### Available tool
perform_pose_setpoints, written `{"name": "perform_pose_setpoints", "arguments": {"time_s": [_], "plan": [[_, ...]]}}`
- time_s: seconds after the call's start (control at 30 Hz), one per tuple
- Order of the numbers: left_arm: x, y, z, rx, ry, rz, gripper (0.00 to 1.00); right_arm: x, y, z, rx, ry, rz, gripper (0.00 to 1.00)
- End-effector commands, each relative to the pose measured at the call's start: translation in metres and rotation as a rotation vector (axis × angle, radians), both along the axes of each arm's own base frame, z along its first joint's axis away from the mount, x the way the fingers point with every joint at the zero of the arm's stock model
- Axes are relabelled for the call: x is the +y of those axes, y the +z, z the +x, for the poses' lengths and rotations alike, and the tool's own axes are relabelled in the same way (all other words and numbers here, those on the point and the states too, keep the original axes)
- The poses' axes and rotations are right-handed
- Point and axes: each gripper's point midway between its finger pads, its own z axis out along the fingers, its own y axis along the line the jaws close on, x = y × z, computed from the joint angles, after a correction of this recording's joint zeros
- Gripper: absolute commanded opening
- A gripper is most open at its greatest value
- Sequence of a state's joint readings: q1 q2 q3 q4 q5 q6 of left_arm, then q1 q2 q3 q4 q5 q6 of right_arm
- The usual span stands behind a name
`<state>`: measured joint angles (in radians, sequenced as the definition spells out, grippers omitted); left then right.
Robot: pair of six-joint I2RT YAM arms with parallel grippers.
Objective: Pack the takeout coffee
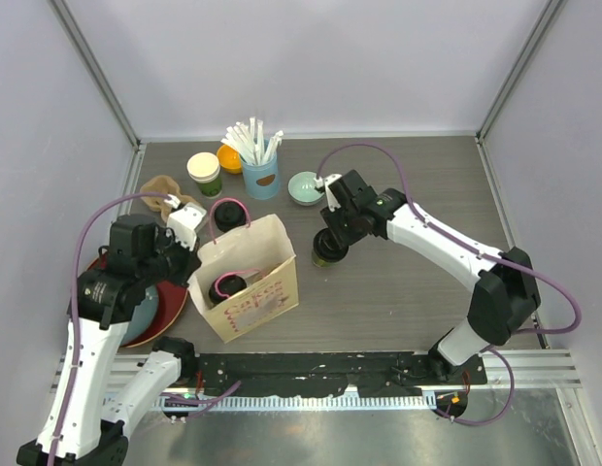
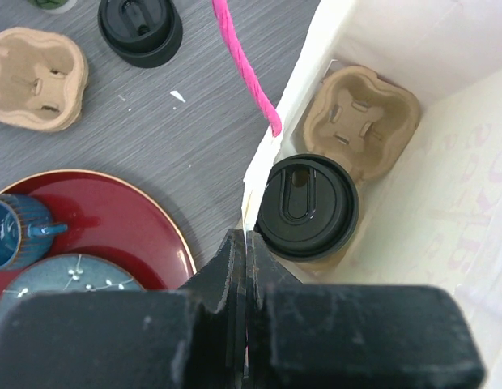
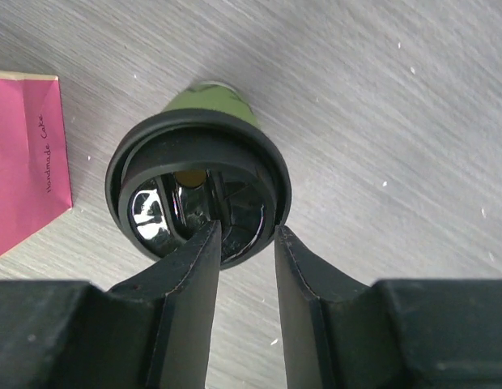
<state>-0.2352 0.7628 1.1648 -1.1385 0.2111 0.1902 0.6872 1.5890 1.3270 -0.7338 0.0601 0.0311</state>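
Inside the paper bag point(image 1: 267, 257) the job is about half done, as I judge it. A cardboard cup carrier point(image 2: 364, 109) lies on the bag's floor, and one lidded cup point(image 2: 308, 207) sits in its near pocket with the black lid on. The far pocket is empty.

Right of the bag, close to it but not touching, the second cup point(image 3: 198, 190) stands on the table. Its green wall shows below a black lid that looks seated. The right gripper point(image 3: 244, 235) is over that lid with its fingers partly spread. The tips are at the lid's near rim and clasp nothing that I can make out. The left gripper point(image 2: 244, 243) is clenched on the bag's left rim, pinching the paper, seemingly to keep the mouth open.

What is left: take up the second cup, carry it over the rim and lower it into the empty pocket. The pink handle point(image 2: 243, 65) arching over the opening could foul that descent.

Behind the bag a loose black lid point(image 2: 140, 28) lies flat on the table, with a spare carrier point(image 2: 36, 77) left of it, holding nothing. Farther behind the bag a blue cup point(image 1: 262, 177) holds white straws, and an open green cup point(image 1: 204, 173) and a pale green bowl point(image 1: 304, 186) stand either side of it. Left of the bag is a red plate point(image 2: 113, 219) bearing blue crockery.
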Motion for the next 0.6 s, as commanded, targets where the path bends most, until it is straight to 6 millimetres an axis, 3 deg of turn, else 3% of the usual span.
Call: {"name": "perform_pose_setpoints", "arguments": {"time_s": [0.0,0.17,0.4,0.5,0.57], "plan": [[-0.019,0.012,0.014,-0.054,-0.055,-0.082,0.00,-0.016,0.019,-0.016,-0.013,-0.109,0.032,0.39],[-0.023,0.010,0.018,-0.050,-0.068,-0.100,0.00,-0.020,0.021,-0.026,0.002,-0.114,0.056,0.39],[-0.025,0.018,0.014,-0.067,-0.079,-0.113,0.00,0.001,0.035,-0.007,-0.021,-0.051,0.073,0.40],[-0.022,0.020,0.012,-0.074,-0.073,-0.102,0.00,0.014,0.056,-0.004,-0.059,0.061,0.111,0.48],[-0.019,0.018,0.013,-0.076,-0.058,-0.089,0.00,0.025,0.076,0.003,-0.142,0.247,0.119,0.54]]}}
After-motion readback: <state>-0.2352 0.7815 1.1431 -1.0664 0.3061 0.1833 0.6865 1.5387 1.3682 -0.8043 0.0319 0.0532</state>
